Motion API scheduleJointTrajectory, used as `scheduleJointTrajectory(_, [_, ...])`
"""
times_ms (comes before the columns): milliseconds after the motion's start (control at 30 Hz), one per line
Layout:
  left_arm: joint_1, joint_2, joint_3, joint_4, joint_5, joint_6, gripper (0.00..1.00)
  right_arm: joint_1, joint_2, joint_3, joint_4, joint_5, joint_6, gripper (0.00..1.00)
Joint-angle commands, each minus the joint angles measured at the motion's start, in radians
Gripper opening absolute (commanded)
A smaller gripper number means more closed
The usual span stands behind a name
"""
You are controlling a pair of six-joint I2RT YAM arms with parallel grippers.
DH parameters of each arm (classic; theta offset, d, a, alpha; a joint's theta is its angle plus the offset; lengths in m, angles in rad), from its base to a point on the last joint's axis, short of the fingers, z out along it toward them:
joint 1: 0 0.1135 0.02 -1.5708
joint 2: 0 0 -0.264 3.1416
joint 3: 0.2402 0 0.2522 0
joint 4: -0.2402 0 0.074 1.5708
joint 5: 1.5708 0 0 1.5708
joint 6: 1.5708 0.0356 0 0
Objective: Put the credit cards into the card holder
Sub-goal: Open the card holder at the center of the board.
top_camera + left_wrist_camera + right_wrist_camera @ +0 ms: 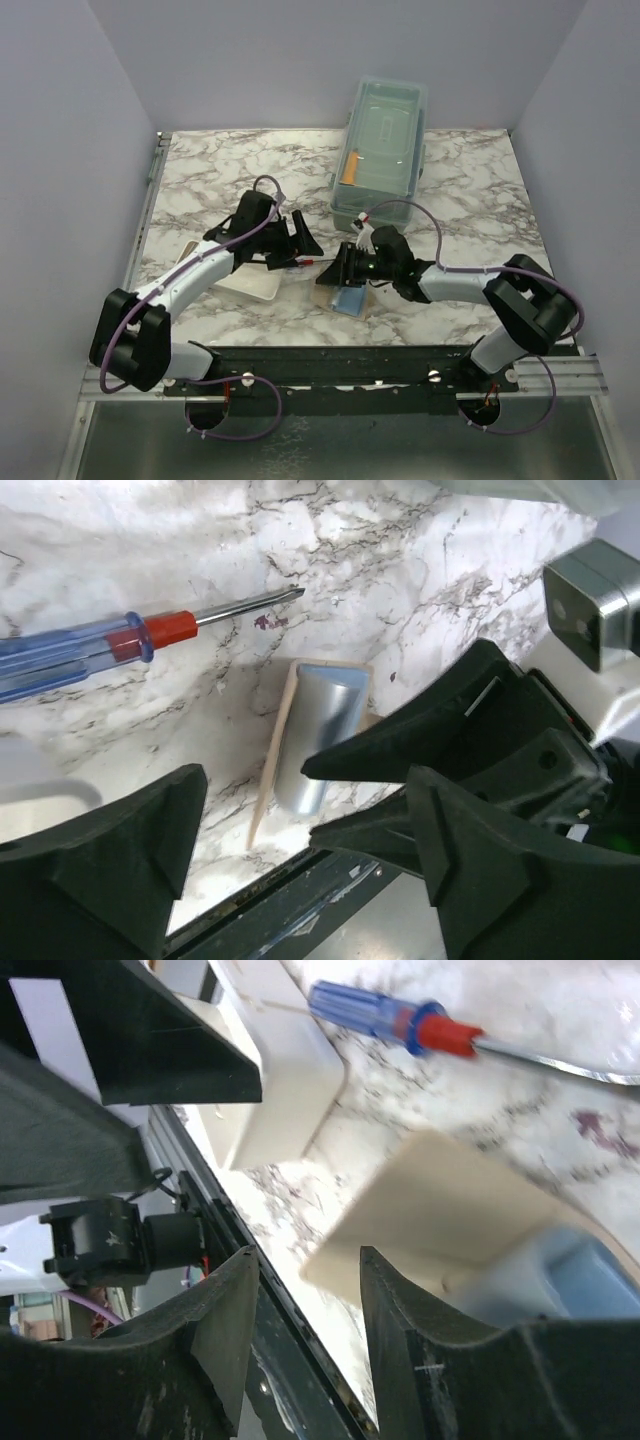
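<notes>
The card holder (350,302) lies partly unfolded on the marble near the front edge, tan outside with light blue lining (322,720). My right gripper (340,270) hangs over it with jaws apart. In the right wrist view the fingers are clear of the tan flap (450,1210), whose corner shows beyond the gap of the right gripper (308,1260); nothing is pinched. My left gripper (300,245) is just left of it, open and empty (305,780), and faces the right gripper's fingertips (330,765). No credit cards show in any view.
A red-and-blue-handled screwdriver (305,263) lies between the grippers, its tip toward the holder. A white tray (245,282) sits under the left arm. A large clear lidded box (380,150) stands at the back with an orange stick (349,168) inside. The black front rail runs close by.
</notes>
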Motion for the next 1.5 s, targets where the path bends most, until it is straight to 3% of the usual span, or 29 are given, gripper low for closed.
scheduleJointTrajectory(0, [0.043, -0.076, 0.079, -0.136, 0.009, 0.077, 0.92, 0.015, 0.099, 0.087, 0.031, -0.083, -0.011, 0.49])
scheduleJointTrajectory(167, [0.058, -0.087, 0.126, -0.199, -0.027, 0.117, 0.95, 0.015, 0.110, 0.056, 0.125, -0.116, 0.031, 0.53])
scheduleJointTrajectory(300, [0.057, -0.039, 0.119, -0.183, 0.085, 0.120, 0.88, 0.015, 0.022, 0.087, -0.148, 0.009, -0.017, 0.55])
scheduleJointTrajectory(367, [0.046, 0.005, 0.114, -0.172, 0.136, 0.124, 0.80, 0.014, -0.043, 0.068, -0.269, 0.103, -0.019, 0.56])
scheduleJointTrajectory(433, [0.016, 0.033, 0.105, -0.159, 0.127, 0.130, 0.72, 0.014, -0.129, 0.019, -0.329, 0.167, -0.013, 0.56])
scheduleJointTrajectory(633, [-0.094, 0.112, 0.092, -0.122, 0.070, 0.128, 0.69, 0.014, -0.290, -0.081, -0.437, 0.256, 0.046, 0.55])
scheduleJointTrajectory(967, [-0.118, 0.202, 0.048, -0.073, -0.005, 0.112, 0.22, 0.012, -0.264, -0.180, -0.304, 0.256, 0.120, 0.49])
scheduleJointTrajectory(1267, [-0.127, 0.199, -0.013, -0.004, -0.002, 0.068, 0.09, 0.006, -0.179, -0.174, -0.219, 0.223, 0.124, 0.49])
scheduleJointTrajectory(1467, [-0.138, 0.226, -0.028, 0.038, 0.021, 0.034, 0.00, 0.005, -0.186, -0.143, -0.271, 0.227, 0.115, 0.52])
